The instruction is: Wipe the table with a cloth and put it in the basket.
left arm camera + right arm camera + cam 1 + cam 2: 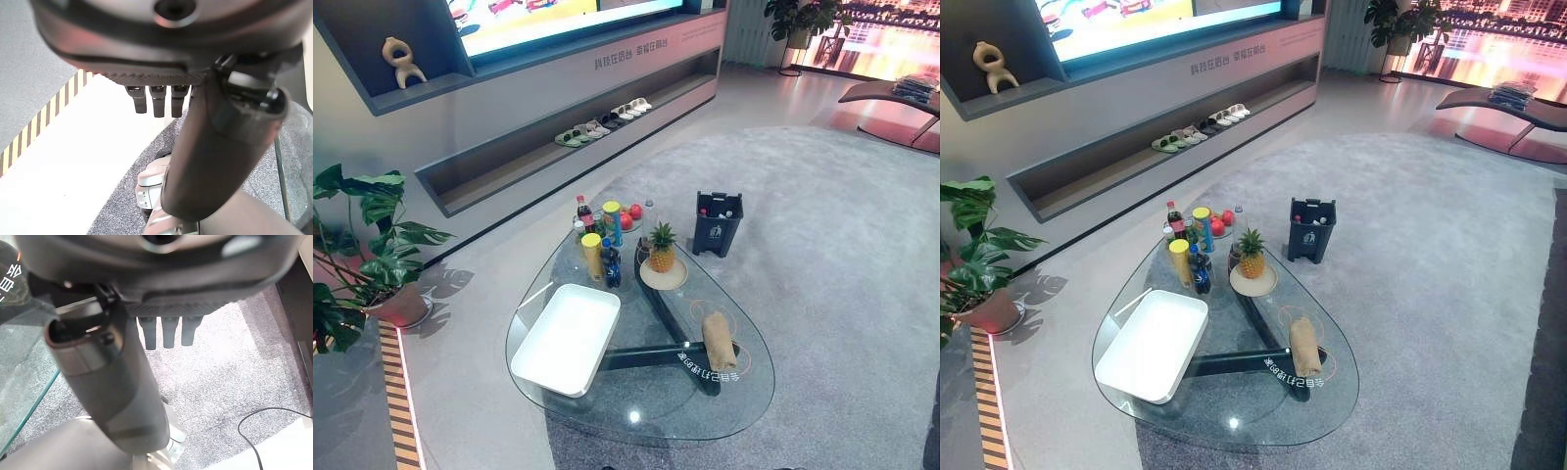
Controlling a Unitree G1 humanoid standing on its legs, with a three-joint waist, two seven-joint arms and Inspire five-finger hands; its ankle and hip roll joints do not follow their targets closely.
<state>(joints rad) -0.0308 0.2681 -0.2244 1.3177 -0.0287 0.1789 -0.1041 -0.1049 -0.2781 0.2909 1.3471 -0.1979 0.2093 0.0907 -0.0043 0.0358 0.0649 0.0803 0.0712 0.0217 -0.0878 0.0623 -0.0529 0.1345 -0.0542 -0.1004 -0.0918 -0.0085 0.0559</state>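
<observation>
A rolled tan cloth [718,340] lies on the near right part of the oval glass table [646,403], also seen as the cloth [1304,346] in the right eye view. A white rectangular basket [568,338] stands on the table's left part, with nothing in it. My left hand [156,100] hangs above the floor and the carpet's edge, fingers straight, holding nothing. My right hand [166,333] hangs above grey carpet beside the table's glass rim, fingers straight and holding nothing. Both hands are well short of the cloth.
Several bottles [595,253], red fruit [628,216] and a pineapple on a plate [662,253] crowd the table's far end. A dark bin [717,222] stands on the carpet beyond. A potted plant [372,264] is at the left, and a low wall shelf [558,157] holds shoes.
</observation>
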